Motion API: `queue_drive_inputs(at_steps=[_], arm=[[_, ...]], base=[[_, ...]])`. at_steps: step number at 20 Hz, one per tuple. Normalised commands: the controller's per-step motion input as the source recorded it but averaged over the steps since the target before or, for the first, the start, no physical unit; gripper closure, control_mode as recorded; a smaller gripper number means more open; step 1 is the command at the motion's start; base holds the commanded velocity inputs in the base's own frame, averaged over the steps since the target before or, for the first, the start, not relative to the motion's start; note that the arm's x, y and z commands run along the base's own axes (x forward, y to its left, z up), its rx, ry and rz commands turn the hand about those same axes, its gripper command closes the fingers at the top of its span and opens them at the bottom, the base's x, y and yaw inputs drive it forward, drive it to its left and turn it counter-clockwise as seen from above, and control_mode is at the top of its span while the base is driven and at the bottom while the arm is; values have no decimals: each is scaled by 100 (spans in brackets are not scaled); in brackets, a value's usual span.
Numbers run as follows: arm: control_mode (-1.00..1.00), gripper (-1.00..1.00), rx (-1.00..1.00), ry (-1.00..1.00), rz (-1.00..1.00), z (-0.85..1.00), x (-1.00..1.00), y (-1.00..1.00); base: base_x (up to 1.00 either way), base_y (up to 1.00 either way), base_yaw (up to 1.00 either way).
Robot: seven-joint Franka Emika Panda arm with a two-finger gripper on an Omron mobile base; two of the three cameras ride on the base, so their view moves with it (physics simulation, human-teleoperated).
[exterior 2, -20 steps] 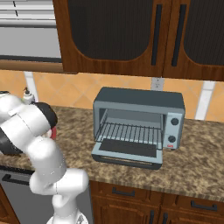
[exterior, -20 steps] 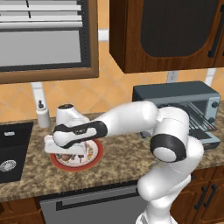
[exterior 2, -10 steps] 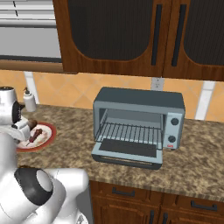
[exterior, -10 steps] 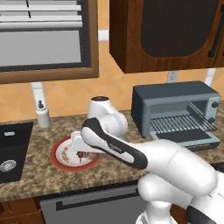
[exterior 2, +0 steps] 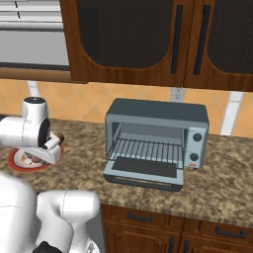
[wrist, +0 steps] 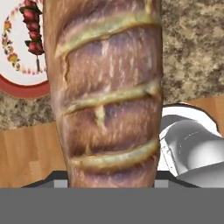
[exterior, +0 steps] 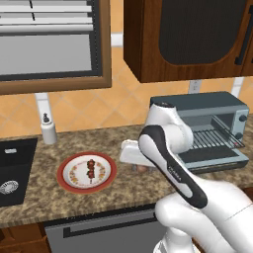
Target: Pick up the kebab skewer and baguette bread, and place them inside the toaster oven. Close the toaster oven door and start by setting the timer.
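The baguette bread (wrist: 107, 96), golden-brown with pale score marks, fills the middle of the hand view, with my gripper (exterior: 140, 167) shut on it; the fingertips are hidden behind the loaf. In the left base view a bit of the loaf (exterior: 142, 168) shows under the white hand, between the plate and the oven. The kebab skewer (exterior: 91, 168) (wrist: 33, 22) lies on the red-rimmed plate (exterior: 66, 180), left of the hand. To the right stands the toaster oven (exterior: 207, 111) (exterior 2: 158, 111), its door (exterior: 215, 157) (exterior 2: 143, 173) dropped open with the wire rack showing.
A white dispenser bottle (exterior: 48, 131) stands against the wall behind the plate. A dark sink (exterior: 12, 170) is set in the counter at far left. Wooden wall cabinets (exterior 2: 138, 39) hang over the oven. Knobs (exterior 2: 196, 148) sit on the oven's right side.
The arm has swung right, from over the plate to the counter between plate and oven, carrying the baguette off the plate. The skewer has stayed on the plate.
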Motion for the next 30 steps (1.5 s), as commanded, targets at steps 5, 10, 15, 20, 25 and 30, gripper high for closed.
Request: queue_drive_inputs(at_steps=[5,10,15,20,25,30], arm=[[-100,100,0,3,0,17,0,-100],[-100,100,0,0,0,2,0,-100],[-100,100,0,1,0,0,4,-100],[-100,100,0,1,3,2,35,-91],[-100,100,0,0,10,0,70,-59],[-100,100,-2,0,12,-6,59,-8]], base=[[0,0,0],[0,0,0],[0,0,0],[0,0,0],[0,0,0],[0,0,0]])
